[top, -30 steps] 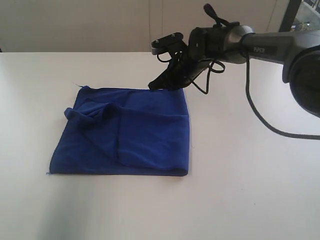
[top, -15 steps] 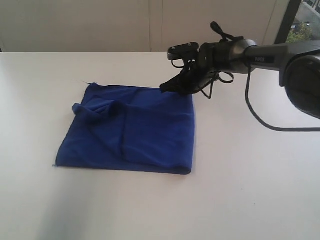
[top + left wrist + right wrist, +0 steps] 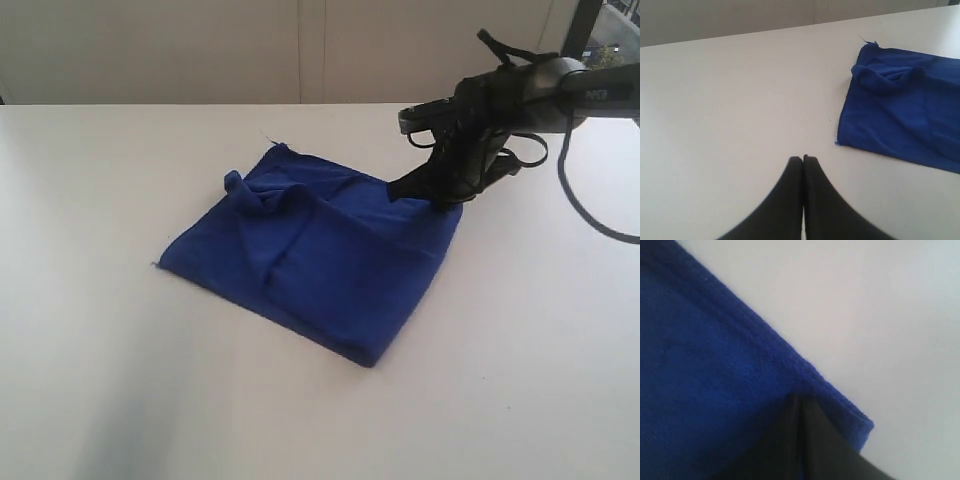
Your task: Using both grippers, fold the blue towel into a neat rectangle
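On the white tabletop [image 3: 110, 400], folded royal-blue microfibre towel [image 3: 310, 262] sits skewed to the far edge, near-square, long axis unclear. Black pointed right gripper [image 3: 398, 188] clamps one corner; left gripper [image 3: 803, 159] clenched, empty, apart. Behind: beige wall [image 3: 150, 50].

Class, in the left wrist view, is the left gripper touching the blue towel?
No, the left gripper points at bare table, with a clear gap to the blue towel.

TEXT: small white lettering [image 3: 598, 95] is seen on the grey link of the right arm [image 3: 545, 80] in the exterior view | LEGIBILITY: too blurred to be read | OTHER VIEWS: no text, brand, number or sign can be read in either wrist view
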Controlling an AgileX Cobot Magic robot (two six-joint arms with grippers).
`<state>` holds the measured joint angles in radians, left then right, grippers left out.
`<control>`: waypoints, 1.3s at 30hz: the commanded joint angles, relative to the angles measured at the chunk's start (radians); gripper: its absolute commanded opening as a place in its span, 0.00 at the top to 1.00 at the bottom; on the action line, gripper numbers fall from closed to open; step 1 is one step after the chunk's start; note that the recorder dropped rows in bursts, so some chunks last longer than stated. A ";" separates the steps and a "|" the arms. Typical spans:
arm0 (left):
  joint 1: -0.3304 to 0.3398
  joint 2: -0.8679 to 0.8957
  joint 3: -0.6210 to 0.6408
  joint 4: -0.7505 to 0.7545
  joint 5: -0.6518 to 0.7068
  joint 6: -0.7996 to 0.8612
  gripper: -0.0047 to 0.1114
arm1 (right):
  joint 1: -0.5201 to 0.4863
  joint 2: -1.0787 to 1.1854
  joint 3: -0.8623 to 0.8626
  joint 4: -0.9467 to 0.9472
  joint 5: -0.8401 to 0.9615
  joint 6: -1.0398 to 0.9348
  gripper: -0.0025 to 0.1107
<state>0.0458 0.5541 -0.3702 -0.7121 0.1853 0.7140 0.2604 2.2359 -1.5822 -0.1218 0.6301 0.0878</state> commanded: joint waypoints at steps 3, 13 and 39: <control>0.001 -0.007 0.008 -0.013 0.003 -0.001 0.96 | -0.010 -0.116 0.304 -0.010 -0.034 0.027 0.98; 0.001 -0.007 0.008 -0.013 0.003 -0.001 0.96 | 0.061 -0.416 0.742 -0.008 -0.323 0.099 0.98; 0.001 -0.007 0.008 -0.013 0.003 -0.001 0.96 | 0.347 -0.472 0.563 -0.006 -0.458 0.050 0.98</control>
<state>0.0458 0.5541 -0.3702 -0.7121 0.1853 0.7140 0.5541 1.7027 -0.9251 -0.1292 0.1477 0.1479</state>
